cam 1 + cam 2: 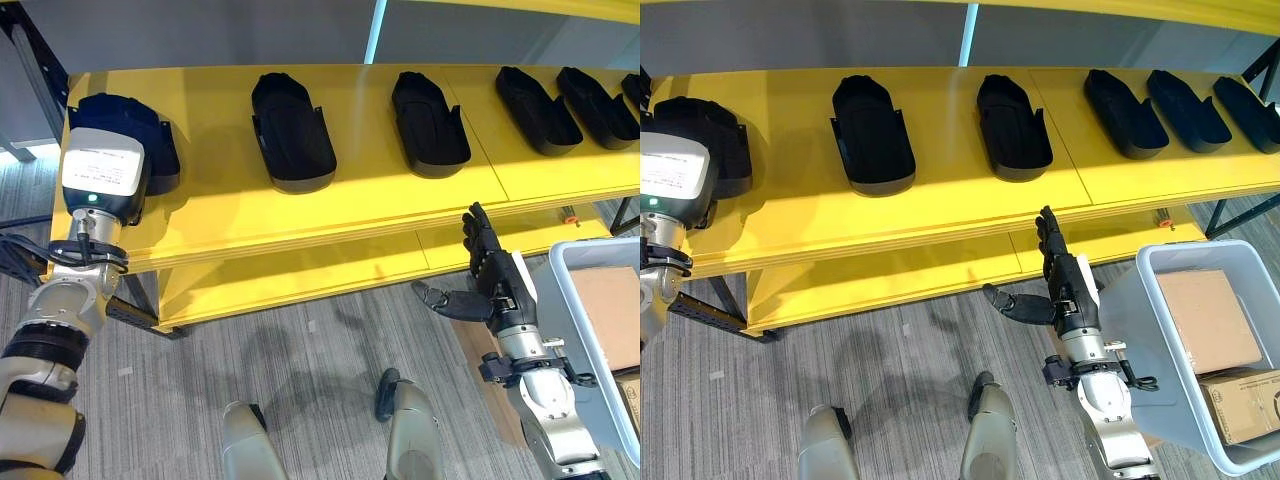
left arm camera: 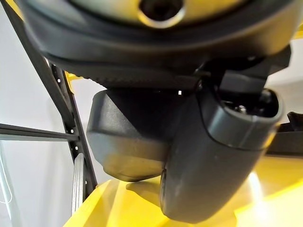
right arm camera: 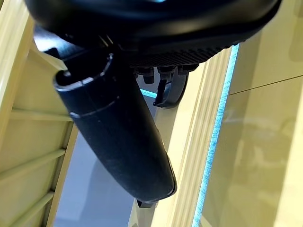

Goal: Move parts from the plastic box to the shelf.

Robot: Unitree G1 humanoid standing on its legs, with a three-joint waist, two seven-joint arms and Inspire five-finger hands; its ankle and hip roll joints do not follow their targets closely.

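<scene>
Several black moulded parts lie in a row on the yellow shelf, among them one left of centre and one at centre. Another black part rests at the shelf's far left end. My left hand is right at that part, under its white wrist module, with the thumb lying along the part. My right hand hovers open below the shelf's front edge, thumb spread, holding nothing. The grey plastic box stands just to its right.
Two cardboard boxes lie inside the plastic box. A lower yellow shelf board runs under the top one. A black metal frame post stands at the shelf's left end. Grey carpet lies in front.
</scene>
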